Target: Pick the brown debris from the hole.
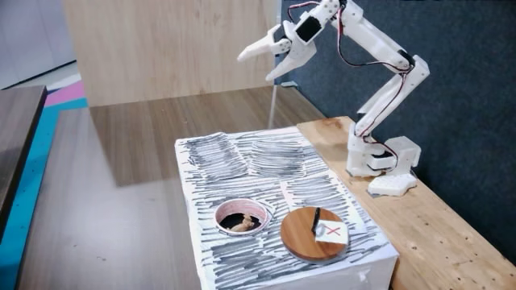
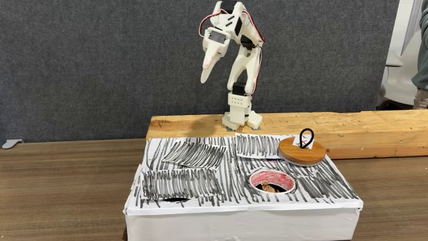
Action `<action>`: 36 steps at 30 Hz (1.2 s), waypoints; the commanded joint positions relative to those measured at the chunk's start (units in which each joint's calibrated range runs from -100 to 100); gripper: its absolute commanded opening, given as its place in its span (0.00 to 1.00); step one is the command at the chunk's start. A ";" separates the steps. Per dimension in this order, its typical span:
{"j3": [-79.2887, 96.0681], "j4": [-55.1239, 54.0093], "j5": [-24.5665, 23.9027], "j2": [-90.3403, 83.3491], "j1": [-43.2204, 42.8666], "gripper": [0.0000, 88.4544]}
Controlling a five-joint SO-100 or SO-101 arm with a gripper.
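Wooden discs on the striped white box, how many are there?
1. The wooden disc lies on the box top beside the hole, a small card on it.

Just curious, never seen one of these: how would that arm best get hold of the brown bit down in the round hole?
Probably straight down from above. The brown debris lies below the rim of the hole, so its walls block any sideways approach. The gripper, now raised high, would likely pinch the lump across its narrower width.

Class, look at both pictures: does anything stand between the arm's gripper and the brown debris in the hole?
Nothing visible does. The gripper hangs high above the box, the hole is uncovered with the brown debris showing inside, and the wooden disc lies beside the hole, not over it.
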 commanded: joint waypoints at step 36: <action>-0.22 -6.63 -1.34 21.01 -17.45 0.38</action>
